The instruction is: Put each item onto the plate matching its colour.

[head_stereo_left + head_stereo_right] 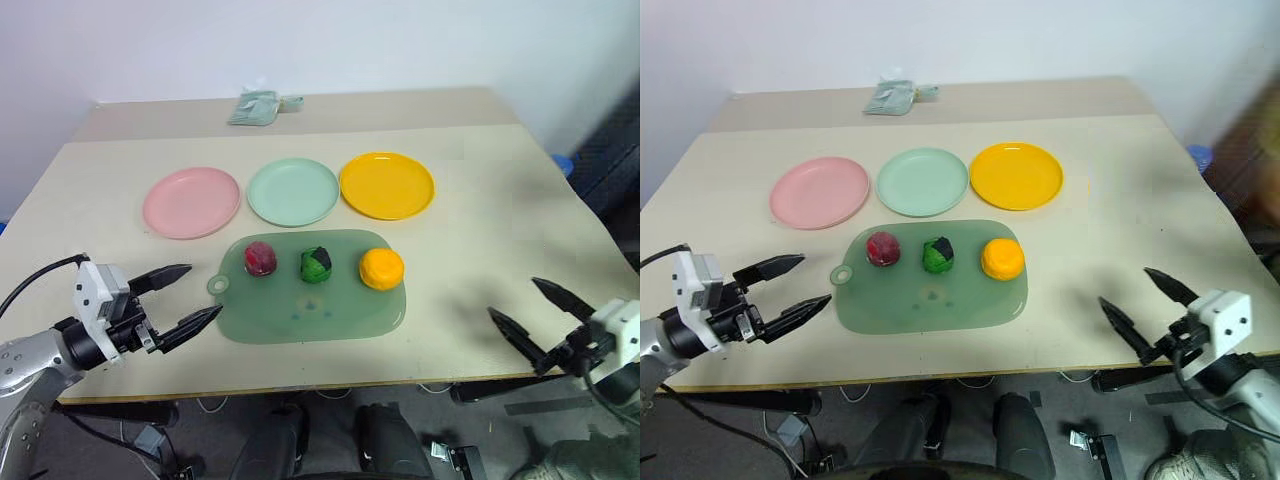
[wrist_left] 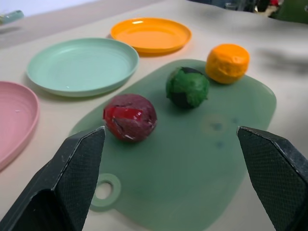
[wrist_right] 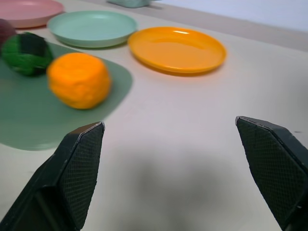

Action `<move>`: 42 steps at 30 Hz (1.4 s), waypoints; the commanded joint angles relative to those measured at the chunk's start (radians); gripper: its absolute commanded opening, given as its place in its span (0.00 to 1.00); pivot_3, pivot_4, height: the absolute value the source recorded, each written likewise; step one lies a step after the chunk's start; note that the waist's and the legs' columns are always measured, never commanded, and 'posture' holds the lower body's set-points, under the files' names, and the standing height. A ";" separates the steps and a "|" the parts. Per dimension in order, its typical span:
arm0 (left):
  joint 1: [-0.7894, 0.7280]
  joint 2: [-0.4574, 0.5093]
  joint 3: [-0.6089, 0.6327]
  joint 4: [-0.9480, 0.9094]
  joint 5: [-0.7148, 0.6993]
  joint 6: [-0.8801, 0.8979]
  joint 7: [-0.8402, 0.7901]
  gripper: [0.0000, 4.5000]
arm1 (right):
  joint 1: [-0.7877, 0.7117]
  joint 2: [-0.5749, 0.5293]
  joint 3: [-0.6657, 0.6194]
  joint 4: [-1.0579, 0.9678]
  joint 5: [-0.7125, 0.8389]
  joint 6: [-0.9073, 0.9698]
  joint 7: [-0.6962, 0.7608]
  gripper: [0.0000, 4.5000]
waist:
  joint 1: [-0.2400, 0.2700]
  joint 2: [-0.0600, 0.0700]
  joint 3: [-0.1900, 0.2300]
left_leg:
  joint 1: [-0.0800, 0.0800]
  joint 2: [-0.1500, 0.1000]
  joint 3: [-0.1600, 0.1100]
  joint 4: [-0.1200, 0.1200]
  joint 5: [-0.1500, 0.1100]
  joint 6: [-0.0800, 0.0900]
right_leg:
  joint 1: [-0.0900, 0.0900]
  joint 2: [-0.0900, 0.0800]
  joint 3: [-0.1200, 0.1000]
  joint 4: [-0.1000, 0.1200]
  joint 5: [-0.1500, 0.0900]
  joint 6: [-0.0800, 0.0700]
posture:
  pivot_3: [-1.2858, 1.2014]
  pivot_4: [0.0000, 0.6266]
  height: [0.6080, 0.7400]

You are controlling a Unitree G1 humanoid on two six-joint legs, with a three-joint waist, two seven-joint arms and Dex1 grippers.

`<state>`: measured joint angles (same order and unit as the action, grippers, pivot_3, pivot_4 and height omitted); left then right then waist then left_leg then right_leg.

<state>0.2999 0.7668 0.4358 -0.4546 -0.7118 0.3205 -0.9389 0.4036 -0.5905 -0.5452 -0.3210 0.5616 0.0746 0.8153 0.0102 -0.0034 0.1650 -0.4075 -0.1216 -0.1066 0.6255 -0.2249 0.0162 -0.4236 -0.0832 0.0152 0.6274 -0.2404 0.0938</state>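
No brand marks or readable writing on anything here, all plain coloured plastic.

Left gripper point(image 1: 185, 297) sits off the near-left side of the beige table point(image 1: 480, 210), fingers spread wide and holding nothing. From it the dark red lump point(image 1: 260, 257) is closest, at about 2 o'clock and near but not touching; the green lump with dark patches point(image 1: 316, 264) and the orange lump point(image 1: 381, 268) carry on further along at roughly 3 o'clock. Right gripper point(image 1: 540, 312) is at the near-right edge, also splayed open and empty, with the orange lump off at about 10 o'clock, well apart from it.

All three lumps sit in a row on the translucent green mat point(image 1: 310, 315), along its far side, red left, green middle, orange right, none touching each other. The mat's little handle hole points toward the left gripper.

Just beyond the mat are the three plates in a line: pink plate point(image 1: 191, 202) at 11 o'clock from the mat, mint green plate point(image 1: 293, 191) at 12, yellow-orange plate point(image 1: 387, 185) at 1. Nothing is on any plate. Mint and orange nearly touch at the rims.

Way at the far edge of the table there's a small pale green packet point(image 1: 255, 106), too small to tell what it is
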 commanded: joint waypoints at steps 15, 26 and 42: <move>-0.142 -0.022 -0.047 0.101 0.066 0.024 0.028 1.00 | -0.093 0.019 0.081 0.016 -0.002 -0.075 0.078 0.99 | 0.004 0.001 0.000 | 0.000 0.000 0.000 0.000 0.000 0.001 | 0.000 0.000 0.000 0.000 0.000 0.000 | 0.52 0.24 1.00; -0.362 0.004 -0.147 0.230 0.143 0.129 0.099 1.00 | -0.253 -0.036 0.285 -0.065 0.047 0.021 0.198 0.99 | 0.003 0.000 0.001 | 0.000 0.000 0.000 0.001 0.000 0.001 | -0.001 0.000 -0.001 0.000 0.001 0.000 | 0.52 0.24 1.00; -0.608 -0.119 -0.407 0.384 0.304 0.165 0.153 1.00 | -0.624 -0.118 0.392 -0.067 0.070 0.279 0.183 0.99 | 0.005 -0.002 0.002 | -0.001 -0.001 0.000 0.002 0.001 0.002 | -0.002 0.000 -0.001 0.001 0.003 0.003 | 0.52 0.24 1.00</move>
<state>-0.2815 0.6546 0.0418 -0.0765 -0.4219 0.4967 -0.7850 -0.2062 -0.6938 -0.1354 -0.3336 0.6076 0.3428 1.0140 0.0151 -0.0053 0.1672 -0.4088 -0.1225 -0.1064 0.6273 -0.2241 0.0185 -0.4254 -0.0835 0.0145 0.6280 -0.2374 0.0970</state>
